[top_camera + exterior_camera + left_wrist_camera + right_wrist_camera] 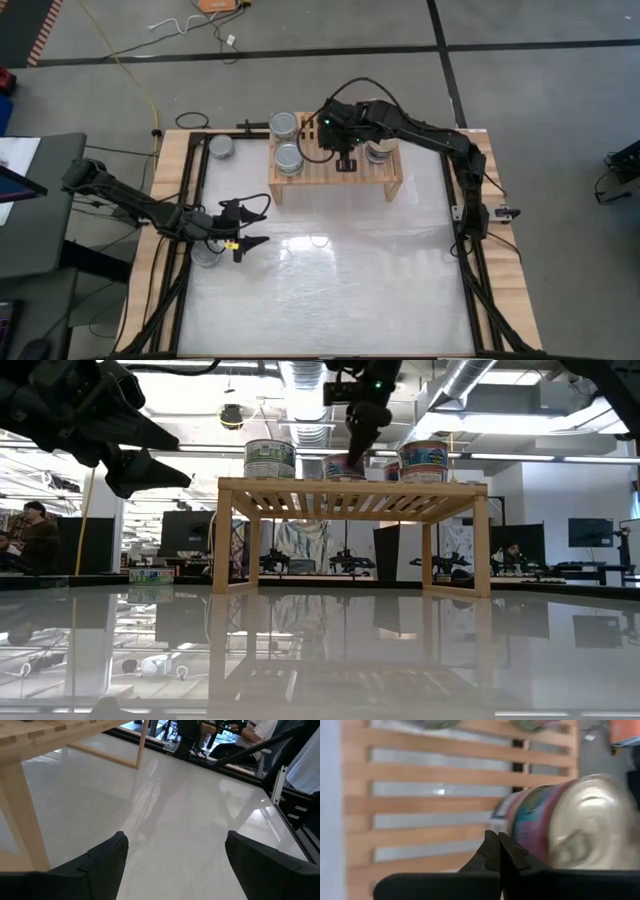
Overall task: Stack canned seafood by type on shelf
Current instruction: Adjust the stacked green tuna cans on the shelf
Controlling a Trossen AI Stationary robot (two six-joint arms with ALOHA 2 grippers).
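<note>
The light-wood shelf [330, 172] stands at the table's far middle. Two silver-topped cans [285, 125] [289, 158] stand on its left end and a stack [379, 150] on its right end. My right gripper [497, 846] is shut above the slats, fingers pointing down, right beside a gold-topped can [580, 825] that appears in the low view as the middle can [345, 467]. My left gripper [245, 243] hovers open over the table's left side with nothing between its fingers [100, 865]. Another can [205, 256] sits on the table under the left arm. My right gripper's shut fingers [506, 854] point down at the shelf's slats, close against the can's labelled side wall [530, 820]. I cannot tell whether they touch it. The can rests on the shelf.
One more can [221, 147] stands on the table to the left of the shelf. Black frame rails and wooden planks [165, 200] edge the table. Bare white table top [330, 290] stretches from the shelf to the near edge. People sit in the room beyond.
</note>
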